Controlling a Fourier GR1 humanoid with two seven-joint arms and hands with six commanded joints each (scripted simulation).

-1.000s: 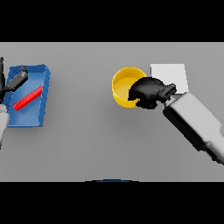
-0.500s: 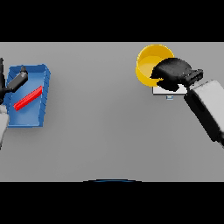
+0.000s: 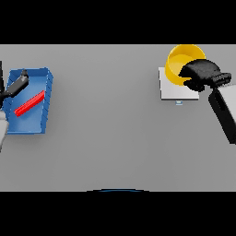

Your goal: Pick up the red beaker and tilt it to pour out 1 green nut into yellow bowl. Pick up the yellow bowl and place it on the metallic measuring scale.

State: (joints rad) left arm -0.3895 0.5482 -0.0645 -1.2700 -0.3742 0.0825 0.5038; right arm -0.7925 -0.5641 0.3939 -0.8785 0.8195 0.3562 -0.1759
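Since 0.5 s ago the yellow bowl [image 3: 177, 64] has moved to the right over the scale [image 3: 175, 90]. Left hand [image 3: 16, 84] sits idle at the blue tray [image 3: 27, 106], fingers straight. Right hand [image 3: 200, 73] fingers are curled round the bowl's rim; only set-down and release look left.

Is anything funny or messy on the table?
Nothing is spilled. The yellow bowl in the right hand sits over the far edge of the metallic scale, not its middle. The red beaker lies flat in the blue tray by the left hand.
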